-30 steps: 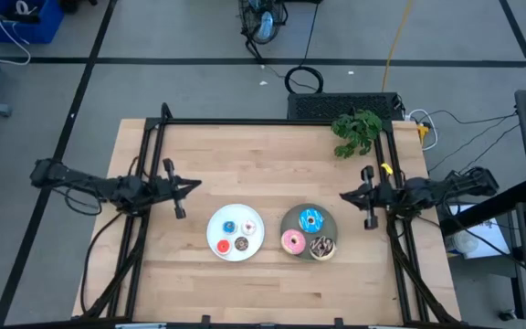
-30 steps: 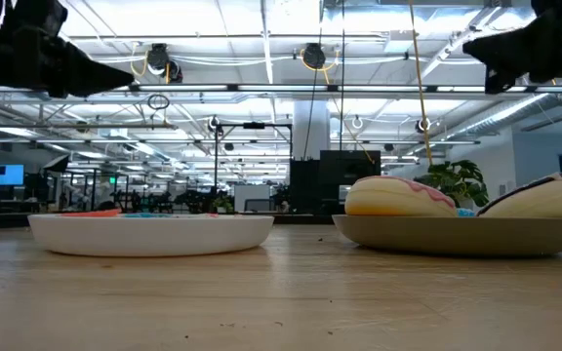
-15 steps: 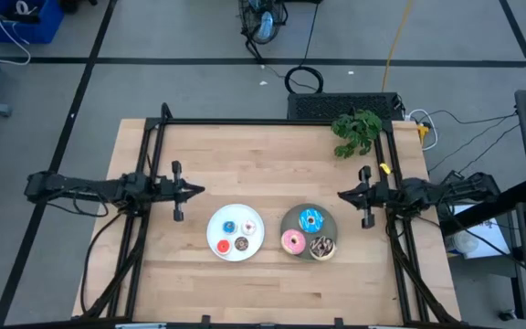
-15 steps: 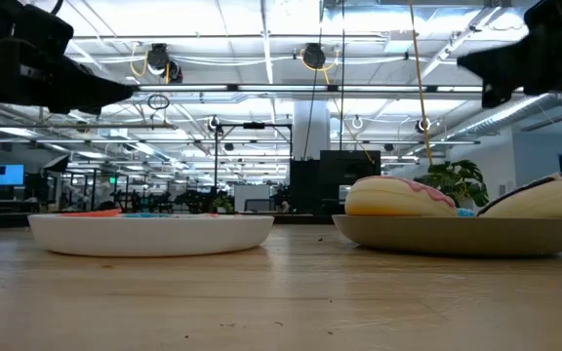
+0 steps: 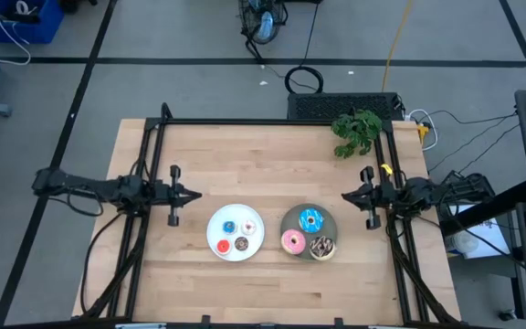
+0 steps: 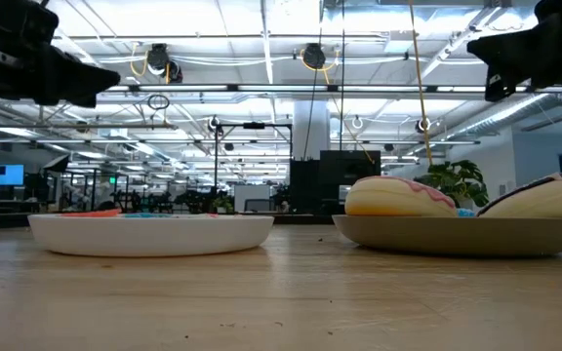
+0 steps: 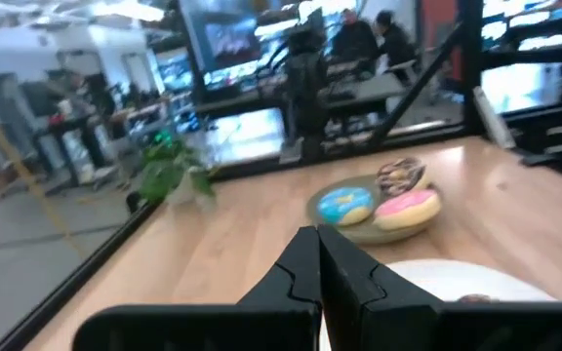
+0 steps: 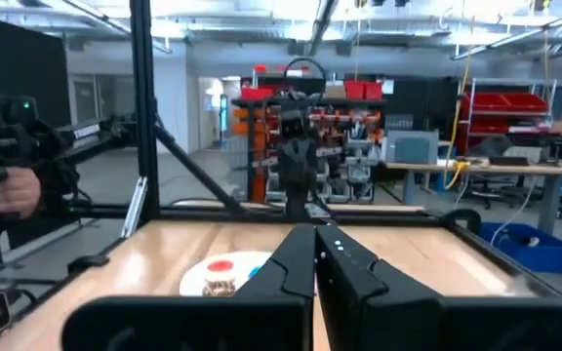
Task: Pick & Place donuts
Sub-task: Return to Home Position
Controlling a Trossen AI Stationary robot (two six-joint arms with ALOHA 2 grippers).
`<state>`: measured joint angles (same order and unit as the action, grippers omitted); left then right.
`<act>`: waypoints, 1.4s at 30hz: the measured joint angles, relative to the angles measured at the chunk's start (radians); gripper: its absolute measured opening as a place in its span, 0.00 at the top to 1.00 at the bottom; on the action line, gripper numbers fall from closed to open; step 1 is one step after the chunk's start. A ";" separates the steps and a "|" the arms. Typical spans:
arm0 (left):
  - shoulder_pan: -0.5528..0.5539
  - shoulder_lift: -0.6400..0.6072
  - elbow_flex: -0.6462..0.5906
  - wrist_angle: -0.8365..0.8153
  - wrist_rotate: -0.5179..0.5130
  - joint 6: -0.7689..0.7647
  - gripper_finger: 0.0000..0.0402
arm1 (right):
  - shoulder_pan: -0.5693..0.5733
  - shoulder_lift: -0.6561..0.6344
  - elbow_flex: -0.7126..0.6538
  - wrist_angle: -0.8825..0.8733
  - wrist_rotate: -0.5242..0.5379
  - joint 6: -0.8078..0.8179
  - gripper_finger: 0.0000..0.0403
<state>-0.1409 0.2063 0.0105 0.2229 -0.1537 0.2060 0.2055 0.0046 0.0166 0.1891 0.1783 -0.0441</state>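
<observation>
A white plate (image 5: 215, 222) holds four tiny donuts: blue (image 5: 229, 227), white-pink (image 5: 249, 225), red (image 5: 222, 245) and brown (image 5: 242, 244). To its right, a grey plate (image 5: 288, 221) carries the bright blue donut (image 5: 311, 219), the pink donut (image 5: 292, 241) and the white-striped chocolate donut (image 5: 322, 246). My left gripper (image 5: 193, 194) hovers shut above the table, left of the white plate and a little farther back. My right gripper (image 5: 344, 196) hovers shut, right of the grey plate. In the low view both grippers (image 6: 113, 76) (image 6: 472, 46) sit high above the plates.
A green toy plant (image 5: 356, 131) lies near the far right corner. Black frame rails (image 5: 153, 155) (image 5: 393, 155) run along the table's left, right and far edges. Bare wood lies between the plates and the far rail, and along the near edge.
My left gripper reached a little toward the right, dipping, then drew back toward the left edge and rose again. Its wrist also turned, so the crossbar now lies square to the arm. It has stayed shut. The donuts and plates have not moved.
</observation>
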 joint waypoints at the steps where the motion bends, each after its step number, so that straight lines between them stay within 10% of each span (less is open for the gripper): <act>1: -0.013 -0.010 0.000 -0.017 -0.032 -0.006 1.00 | -0.001 -0.003 0.000 -0.006 0.000 0.000 1.00; 42: -0.046 -0.048 0.000 -0.046 -0.128 -0.028 0.87 | -0.001 0.000 -0.002 -0.044 0.003 0.005 1.00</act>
<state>-0.1864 0.1585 0.0105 0.1764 -0.2817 0.1776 0.2047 0.0048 0.0151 0.1455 0.1818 -0.0391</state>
